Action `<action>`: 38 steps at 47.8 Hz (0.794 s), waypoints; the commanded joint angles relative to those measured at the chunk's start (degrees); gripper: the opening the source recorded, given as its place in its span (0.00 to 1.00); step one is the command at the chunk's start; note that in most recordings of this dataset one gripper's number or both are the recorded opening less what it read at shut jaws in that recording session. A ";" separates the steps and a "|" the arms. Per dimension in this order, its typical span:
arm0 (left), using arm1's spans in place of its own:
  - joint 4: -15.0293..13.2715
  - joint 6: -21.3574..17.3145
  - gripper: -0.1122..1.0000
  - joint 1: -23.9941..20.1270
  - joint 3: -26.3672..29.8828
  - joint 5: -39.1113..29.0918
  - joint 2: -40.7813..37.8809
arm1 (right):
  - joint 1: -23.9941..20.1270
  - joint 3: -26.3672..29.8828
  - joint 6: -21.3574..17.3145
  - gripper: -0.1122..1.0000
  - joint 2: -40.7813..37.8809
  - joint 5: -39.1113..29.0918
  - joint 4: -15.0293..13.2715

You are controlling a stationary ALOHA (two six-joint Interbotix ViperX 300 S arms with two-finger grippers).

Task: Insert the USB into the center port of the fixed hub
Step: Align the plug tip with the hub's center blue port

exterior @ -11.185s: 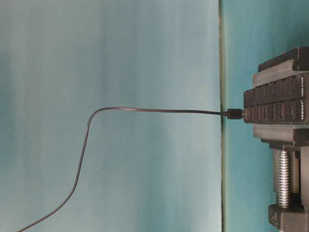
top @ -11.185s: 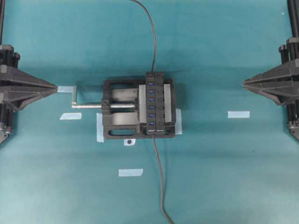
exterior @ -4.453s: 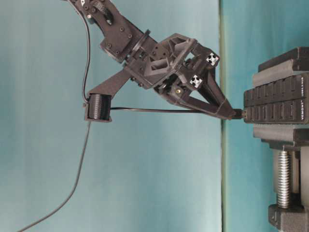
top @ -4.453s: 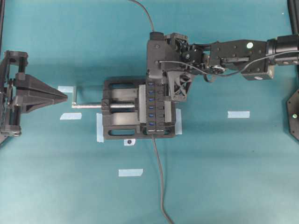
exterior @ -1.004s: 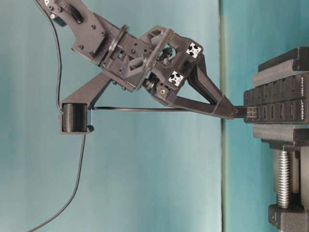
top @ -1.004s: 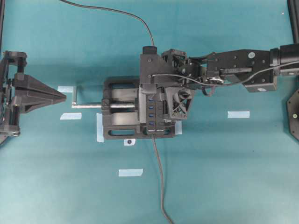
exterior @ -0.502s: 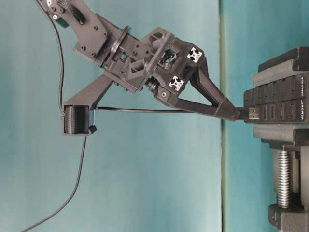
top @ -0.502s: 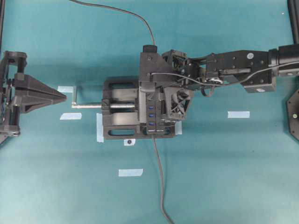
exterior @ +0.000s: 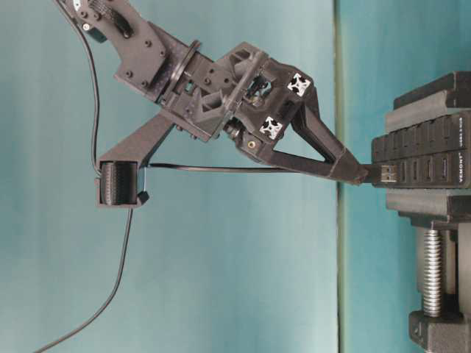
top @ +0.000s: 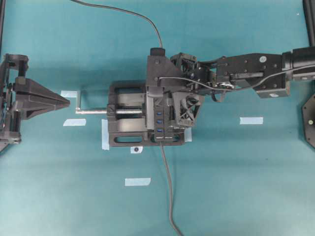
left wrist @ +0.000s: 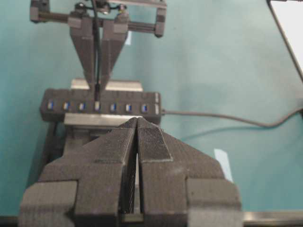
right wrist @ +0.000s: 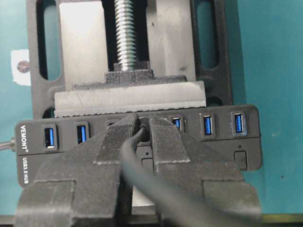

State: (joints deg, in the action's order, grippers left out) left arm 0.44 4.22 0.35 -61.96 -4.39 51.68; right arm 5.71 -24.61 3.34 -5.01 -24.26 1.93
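R gripper (exterior: 358, 175) pinches USB (exterior: 388, 173) at hub (exterior: 423, 158), prob center port

A flat teal cloth-covered tabletop (top: 246, 187) fills the scene under even light. Pale blue strips of tape (top: 251, 120) lie scattered on it, left, right and near.

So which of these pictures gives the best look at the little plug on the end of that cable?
The table-level view: the USB shows side-on, its metal tip at the fixed hub, pinched by the right gripper. From overhead the gripper hides it. The left wrist view shows it small, dark with a silvery tip, just below the far fingertips. In the right wrist view the fingers mostly cover it.
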 commanded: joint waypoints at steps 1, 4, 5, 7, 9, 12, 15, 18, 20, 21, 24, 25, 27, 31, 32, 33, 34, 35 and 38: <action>0.09 0.09 0.10 0.09 0.62 0.35 -0.26 | -0.18 0.97 -0.53 0.17 0.62 0.35 0.18; 0.09 0.09 0.10 0.09 0.62 0.35 -0.18 | -0.26 0.97 -0.53 0.17 0.53 0.35 0.09; 0.00 0.09 0.10 0.09 0.70 0.35 -0.18 | -0.26 0.97 -0.53 0.17 0.53 0.44 0.09; 0.09 0.09 0.10 0.09 0.70 0.35 -0.18 | -0.35 0.88 -0.53 0.17 0.53 0.35 0.09; 0.09 0.09 0.10 0.09 0.62 0.35 -0.26 | -0.44 0.88 -0.53 0.17 0.44 0.35 0.09; 0.00 0.09 0.10 0.09 0.62 0.35 -0.18 | -0.53 0.88 -0.53 0.17 0.35 0.35 0.09; 0.00 0.09 0.10 0.09 0.62 0.35 -0.18 | -0.53 0.88 -0.44 0.17 0.35 0.44 0.09; 0.00 0.09 0.10 0.09 0.62 0.35 -0.26 | -0.53 0.62 -0.44 0.17 0.26 0.44 0.09; 0.00 0.09 0.10 0.09 0.62 0.35 -0.18 | -0.62 0.44 -0.53 0.17 0.26 0.35 0.18; 0.09 0.09 0.10 0.09 0.62 0.35 -0.18 | -0.53 0.35 -0.44 0.17 0.26 0.44 0.09; 0.00 0.09 0.10 0.09 0.62 0.35 -0.18 | -0.53 0.18 -0.53 0.17 0.18 0.44 0.09; 0.00 0.09 0.10 0.09 0.62 0.35 0.00 | -0.53 0.09 -0.53 0.17 0.26 0.44 0.09; 0.00 0.09 0.10 0.09 0.62 0.35 0.00 | -0.53 0.00 -0.53 0.17 0.18 0.44 -0.09; 0.09 0.09 0.10 0.09 0.62 0.35 0.00 | -0.53 0.00 -0.53 0.17 0.18 0.44 -0.09; 0.09 0.09 0.10 0.09 0.62 0.35 0.00 | -0.53 0.00 -0.44 0.17 0.18 0.44 -0.09; 0.09 0.09 0.10 0.09 0.62 0.35 -0.18 | -0.44 0.00 -0.53 0.17 0.26 0.44 -0.18; 0.00 0.09 0.10 0.09 0.62 0.35 0.00 | -0.44 0.00 -0.53 0.17 0.18 0.44 -0.18; 0.00 0.09 0.10 0.09 0.62 0.35 0.00 | -0.35 0.00 -0.53 0.17 0.18 0.44 -0.18; 0.00 0.09 0.10 0.09 0.62 0.35 0.00 | -0.26 0.00 -0.35 0.17 0.18 0.44 -0.26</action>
State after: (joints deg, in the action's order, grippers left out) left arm 0.35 4.22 0.35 -61.96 -4.31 51.86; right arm 5.36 -25.05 3.34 -5.54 -24.08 1.76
